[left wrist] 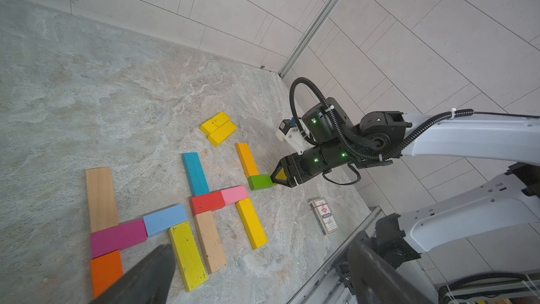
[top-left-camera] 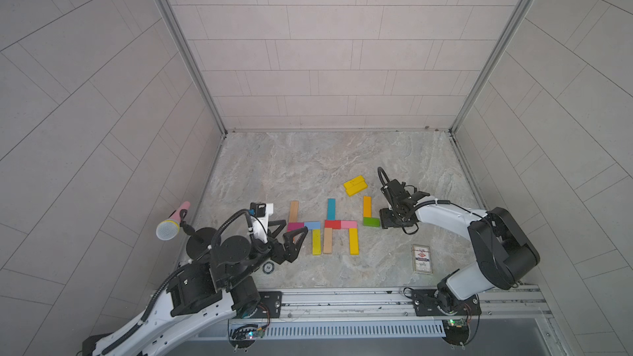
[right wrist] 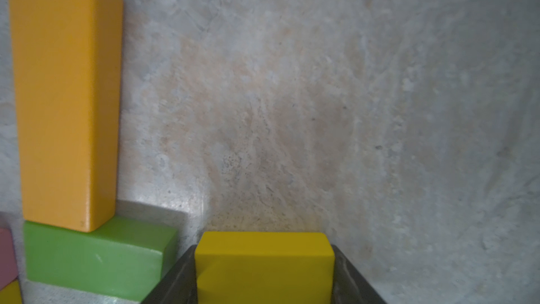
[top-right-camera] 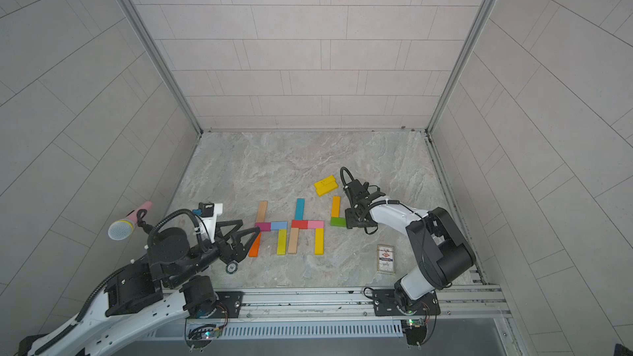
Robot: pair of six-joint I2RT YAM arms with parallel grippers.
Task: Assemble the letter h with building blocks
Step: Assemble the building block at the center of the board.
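**Right gripper (left wrist: 275, 177) clamped on a yellow block (right wrist: 264, 267)**

The right gripper sat low over the table (top-left-camera: 308, 166), its fingers closed against both sides of the short yellow block. That block lay just beside the green block (right wrist: 96, 255), which touched the end of a long amber block (right wrist: 67, 97). The left gripper (top-left-camera: 295, 226) hovered with its jaws wide apart over the magenta block (left wrist: 117, 236).

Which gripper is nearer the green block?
Right. The right gripper, holding a yellow block, sits just beside the green block; the left gripper hovers far across, by the magenta block.
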